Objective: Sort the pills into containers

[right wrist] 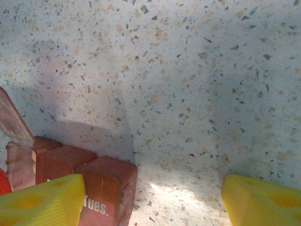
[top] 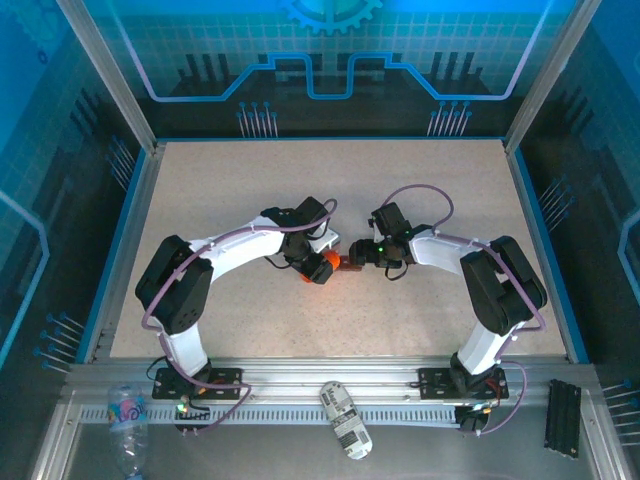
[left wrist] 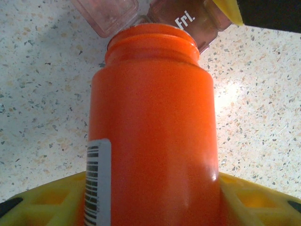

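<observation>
My left gripper [top: 312, 262] is shut on an orange pill bottle [left wrist: 153, 122], held by its base between the yellow fingers [left wrist: 51, 200]. The bottle's uncapped mouth points at the containers [left wrist: 188, 19], a dark maroon box marked "Fri." with one translucent lid [left wrist: 106, 16] standing open. From the right wrist the containers [right wrist: 106, 183] read "Tues." and lie at the lower left, against the left finger [right wrist: 42, 200]. My right gripper [right wrist: 154, 193] is open over the "Tues." end of the box, which lies partly between its fingers. From above, the bottle [top: 322, 268], containers [top: 348, 262] and right gripper [top: 360, 252] meet mid-table. The pills are out of view.
The speckled table [top: 330, 180] is bare all round the two grippers. Off the near edge, on the metal rail, lie a clear plastic bottle [top: 128, 415], a white labelled bottle [top: 345, 420] and a black bar [top: 563, 415]. Metal frame posts stand at the back corners.
</observation>
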Available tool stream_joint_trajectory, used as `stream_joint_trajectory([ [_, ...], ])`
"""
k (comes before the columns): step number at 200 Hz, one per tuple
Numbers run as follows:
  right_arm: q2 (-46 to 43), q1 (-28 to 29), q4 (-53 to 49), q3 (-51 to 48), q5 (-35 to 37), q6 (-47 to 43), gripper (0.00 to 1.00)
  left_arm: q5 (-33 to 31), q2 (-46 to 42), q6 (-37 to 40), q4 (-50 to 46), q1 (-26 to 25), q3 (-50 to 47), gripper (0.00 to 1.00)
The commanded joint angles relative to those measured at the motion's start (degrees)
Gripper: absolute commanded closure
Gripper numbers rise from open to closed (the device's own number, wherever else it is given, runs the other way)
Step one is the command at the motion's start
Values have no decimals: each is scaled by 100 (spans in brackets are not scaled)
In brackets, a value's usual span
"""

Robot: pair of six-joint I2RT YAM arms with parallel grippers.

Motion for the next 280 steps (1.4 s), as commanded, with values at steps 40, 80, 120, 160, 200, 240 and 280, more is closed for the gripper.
stream_joint_trajectory([
  [40,222,13,31,-173,-120,91,23,65,-146,9,490,-27,-353,100],
  [80,193,11,1,-139,-184,134,23,63,-372,-55,913,-24,-694,100],
  [120,145,17,-34,-94,-229,180,23,-20,-721,-102,1396,-16,-1118,100],
  [160,72,13,-103,-33,-270,224,23,-118,-1281,-204,2135,-6,-1765,100],
  [200,-101,-13,-218,59,-239,216,22,54,-2028,-335,3739,-5,-2720,100],
  [240,-281,-88,-341,167,-217,216,22,455,-2558,-498,6166,-5,-3790,100],
  [280,-549,-219,-548,331,-212,181,22,395,-2625,-896,8163,-7,-4112,100],
])
